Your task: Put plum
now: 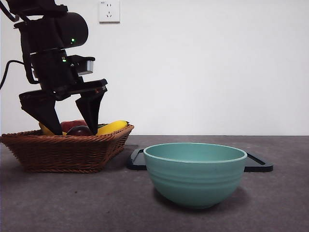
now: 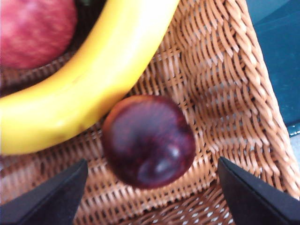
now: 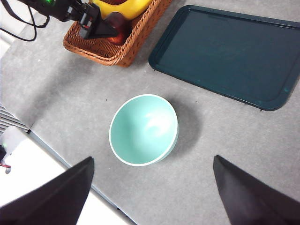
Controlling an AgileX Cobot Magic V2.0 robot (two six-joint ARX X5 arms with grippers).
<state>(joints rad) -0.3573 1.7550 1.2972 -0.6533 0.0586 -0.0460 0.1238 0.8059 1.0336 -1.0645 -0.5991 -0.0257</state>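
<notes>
The plum (image 2: 149, 140), dark maroon and glossy, lies on the wicker floor of the basket (image 2: 225, 93), touching a yellow banana (image 2: 79, 89). My left gripper (image 2: 152, 161) hangs open just over it, one jaw on each side and neither touching the fruit. From the front, the left gripper (image 1: 72, 126) reaches down into the basket (image 1: 67, 152), and the top of the plum (image 1: 81, 130) shows between the jaws. My right gripper (image 3: 152, 159) is open and empty, high above the table off to the side of the bowl (image 3: 143, 130).
A red apple (image 2: 35, 30) lies behind the banana in the basket. The teal bowl (image 1: 195, 174) stands at the table's front centre. A dark flat tray (image 1: 258, 164) lies behind it, also seen in the tray (image 3: 229, 51) beside the basket (image 3: 117, 51).
</notes>
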